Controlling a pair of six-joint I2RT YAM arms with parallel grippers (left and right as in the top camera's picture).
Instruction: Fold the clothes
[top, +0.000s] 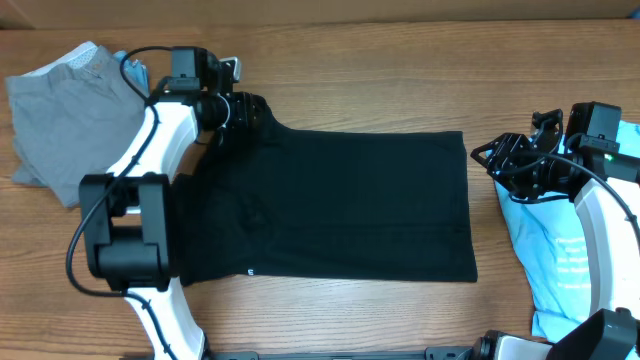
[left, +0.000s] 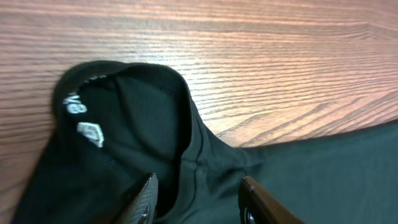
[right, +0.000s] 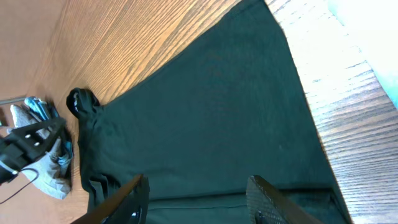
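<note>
The clothes include a black T-shirt (top: 340, 200) lying flat across the middle of the table, its lower hem to the right. My left gripper (top: 232, 120) is above its bunched upper-left corner, by the collar. In the left wrist view the collar and its white label print (left: 81, 118) lie ahead, and the left gripper (left: 199, 199) stands open above a ridge of black cloth (left: 205, 162). My right gripper (top: 485, 160) hovers at the shirt's right edge. In the right wrist view the right gripper (right: 199, 196) is open above the hem (right: 236, 199), holding nothing.
A grey garment (top: 60, 110) lies crumpled at the back left corner. A light-blue tee with white print (top: 555, 260) lies at the right, partly under the right arm. Bare wood table (top: 400, 80) shows behind the shirt.
</note>
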